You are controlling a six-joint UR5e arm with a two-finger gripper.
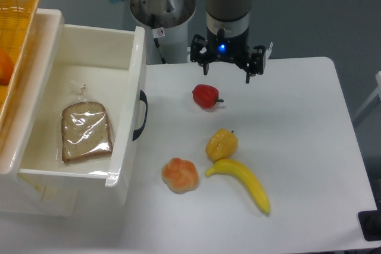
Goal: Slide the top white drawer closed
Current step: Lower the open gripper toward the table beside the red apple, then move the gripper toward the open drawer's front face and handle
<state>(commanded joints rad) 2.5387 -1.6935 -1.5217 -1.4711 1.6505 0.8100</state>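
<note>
The top white drawer (77, 105) is seen pulled fully out at the left of the bench (297, 147), a bagged bread slice (86, 132) lying inside. The claw (227, 63) hangs above the bench's far edge, well apart from the drawer; it is spread open. A push landed off-centre, away from the curved black handle (140, 115), could skew the glossy cream box and jam it. A red pepper (206, 96) near the approach path could be knocked aside.
</note>
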